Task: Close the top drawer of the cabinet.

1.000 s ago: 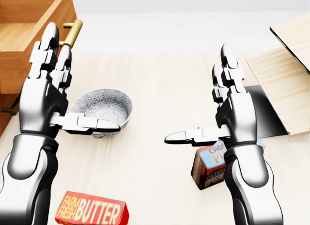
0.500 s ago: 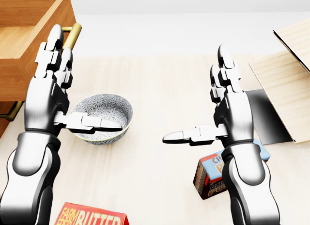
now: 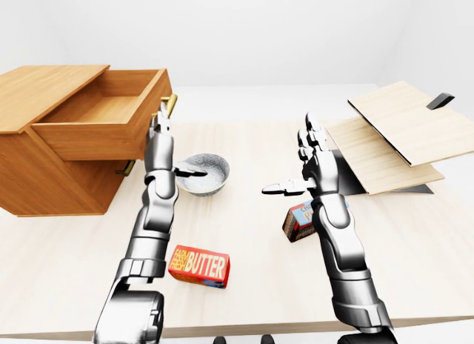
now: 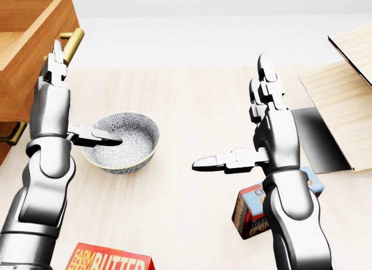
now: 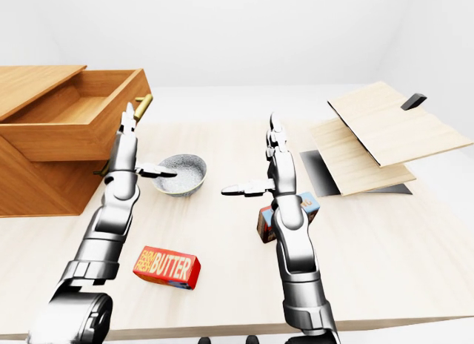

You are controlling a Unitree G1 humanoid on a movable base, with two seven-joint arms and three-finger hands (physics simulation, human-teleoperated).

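The wooden cabinet stands at the left of the left-eye view. Its top drawer is pulled well out, and its brass handle points toward the table's middle. My left hand is open and turned edge-on, with its fingertips up against the drawer front just below the handle and its thumb over the bowl. My right hand is open and empty, with fingers upright and thumb pointing left, over the middle of the table.
A patterned bowl sits under my left thumb. A red butter box lies lower down, and a chocolate box sits behind my right forearm. Tilted wooden boards over a dark panel are at the right. A lower drawer handle shows at the left.
My left hand has turned edge-on and moved left onto the drawer front. The drawer front and handle sit slightly further left. The view first tilted a little. My right hand has barely moved.
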